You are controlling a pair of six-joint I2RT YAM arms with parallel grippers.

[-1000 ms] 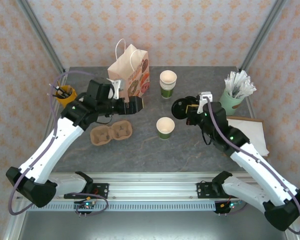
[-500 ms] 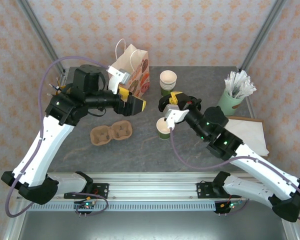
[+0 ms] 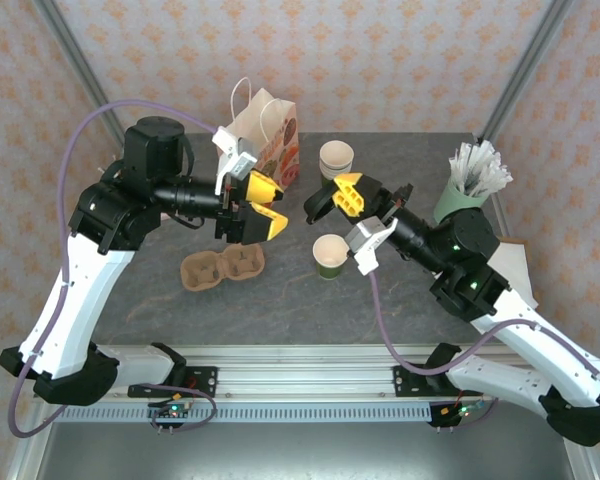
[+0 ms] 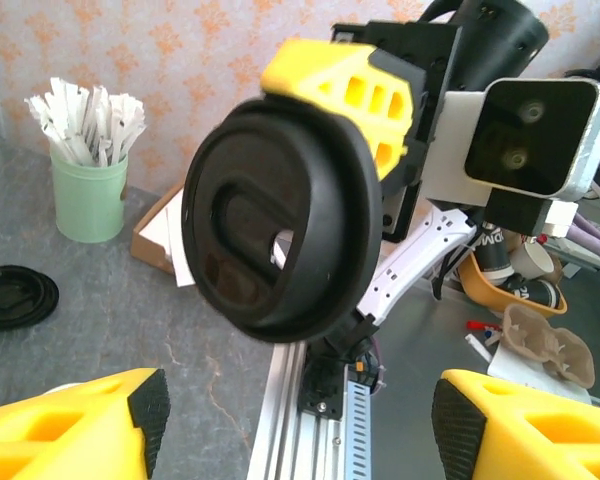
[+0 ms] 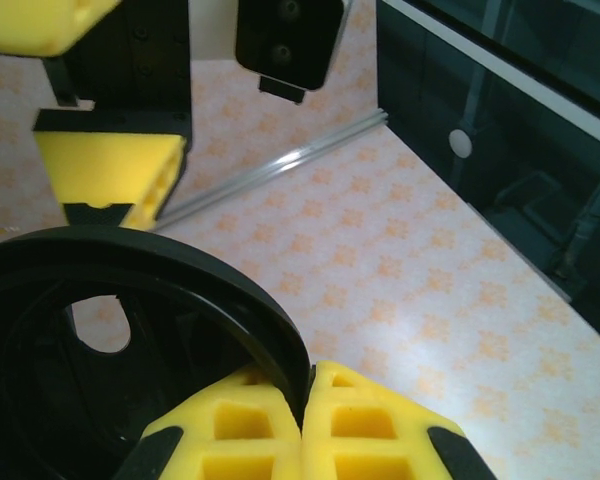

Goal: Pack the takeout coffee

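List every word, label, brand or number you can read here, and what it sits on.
Paper bag: printed pattern, any wording too small to read.
Right arm joint: a few letters, partly hidden, unreadable.
Black lid: no writing visible.
Nothing legible anywhere else.

Small dark-green paper cup (image 3: 329,255) – upright on tabletop nr centre, cream inside, top uncovered. Round black plastic lid (image 4: 280,215) w/ sip hole – off the cup, raised in air, standing on edge, rim pinched by right gripper (image 5: 304,400).
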